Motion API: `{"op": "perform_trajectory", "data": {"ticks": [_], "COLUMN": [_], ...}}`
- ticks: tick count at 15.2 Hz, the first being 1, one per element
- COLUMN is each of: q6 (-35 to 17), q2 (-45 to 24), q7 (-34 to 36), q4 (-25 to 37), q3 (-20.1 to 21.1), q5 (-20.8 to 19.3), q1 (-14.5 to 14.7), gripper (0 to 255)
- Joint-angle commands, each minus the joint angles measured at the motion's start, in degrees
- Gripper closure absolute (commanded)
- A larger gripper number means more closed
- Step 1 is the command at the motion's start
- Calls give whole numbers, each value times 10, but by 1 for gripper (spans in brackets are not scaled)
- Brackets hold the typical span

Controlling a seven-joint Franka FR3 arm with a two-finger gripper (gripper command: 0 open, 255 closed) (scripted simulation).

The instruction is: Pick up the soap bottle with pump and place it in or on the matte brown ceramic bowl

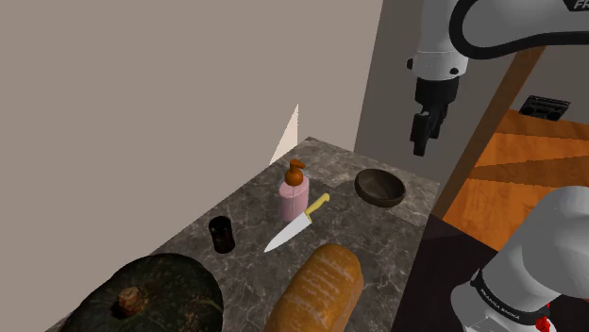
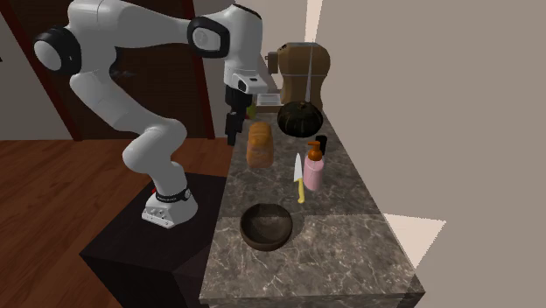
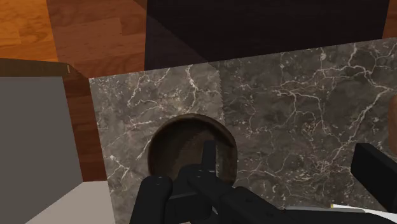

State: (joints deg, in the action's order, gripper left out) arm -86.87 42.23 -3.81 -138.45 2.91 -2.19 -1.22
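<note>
Item: soap bottle (image 1: 294,193), pink body with an orange-brown pump head. We find it upright on the dark marble counter (image 1: 378,240), just beside the yellow-handled knife (image 1: 298,224), with the brown bowl (image 1: 380,188) near it toward the shoulder view's right. We judge it light, rigid, smooth and easily tipped, best clasped across the body below the pump. The gripper (image 1: 422,143) hangs high over the bowl, fingers apart, holding nothing.
</note>
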Motion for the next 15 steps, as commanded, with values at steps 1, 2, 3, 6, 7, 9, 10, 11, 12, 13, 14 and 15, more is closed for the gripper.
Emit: {"op": "perform_trajectory", "data": {"ticks": [1, 2, 3, 6, 7, 9, 10, 11, 12, 13, 14, 15], "q6": [0, -14, -29, -71, -84, -110, -122, -133, -144, -155, -165, -174], "q2": [0, -13, -27, -72, -88, -122, -140, -158, -177, -196, -215, -235], "q7": [0, 13, 26, 66, 79, 105, 119, 132, 146, 160, 174, 189], "q4": [0, 2, 5, 19, 25, 40, 48, 58, 68, 79, 90, 103], "q3": [0, 10, 21, 52, 62, 81, 91, 101, 110, 119, 129, 137], "q5": [0, 5, 10, 21, 23, 24, 24, 22, 20, 17, 13, 7], "q1": [0, 3, 5, 11, 12, 14, 15, 15, 15, 15, 15, 15], "gripper": [0, 0, 0, 0, 0, 0, 0, 0, 0, 0, 0, 0]}}
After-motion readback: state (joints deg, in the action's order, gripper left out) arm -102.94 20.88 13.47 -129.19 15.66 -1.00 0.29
